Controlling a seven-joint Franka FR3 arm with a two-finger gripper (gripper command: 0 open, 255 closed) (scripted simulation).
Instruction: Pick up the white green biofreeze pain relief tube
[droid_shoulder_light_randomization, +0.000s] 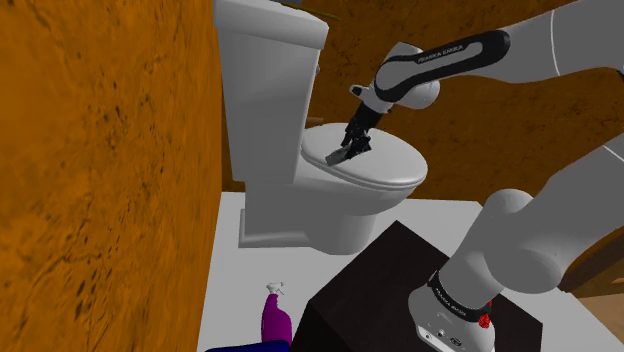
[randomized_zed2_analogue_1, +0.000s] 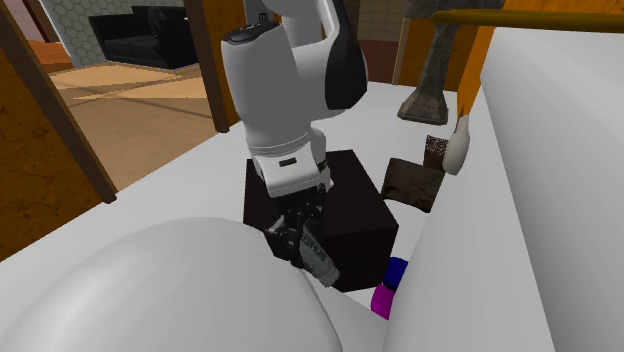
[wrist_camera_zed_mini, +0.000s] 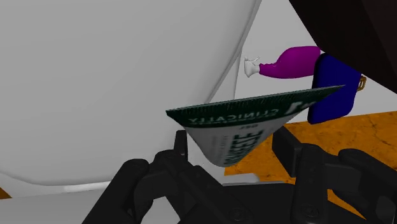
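The white and green tube (wrist_camera_zed_mini: 248, 124) with dark green printed end sits crosswise between my black fingers, and my gripper (wrist_camera_zed_mini: 232, 146) is shut on it. In the shoulder view the gripper (droid_shoulder_light_randomization: 355, 143) hangs just over the closed white toilet lid (droid_shoulder_light_randomization: 395, 165), and the tube (droid_shoulder_light_randomization: 337, 157) sticks out toward that view's left, close above the lid. From the second exterior view the gripper (randomized_zed2_analogue_1: 300, 238) points down at the lid's rounded edge (randomized_zed2_analogue_1: 180, 290), with the tube (randomized_zed2_analogue_1: 318, 262) at its tip.
The white toilet tank (droid_shoulder_light_randomization: 265, 70) rises behind the lid. An orange-brown wall (droid_shoulder_light_randomization: 100, 170) stands close on the shoulder view's left. A purple spray bottle (droid_shoulder_light_randomization: 275, 318) and a blue object (wrist_camera_zed_mini: 331, 95) lie on the white floor beside my dark stand (droid_shoulder_light_randomization: 390, 290).
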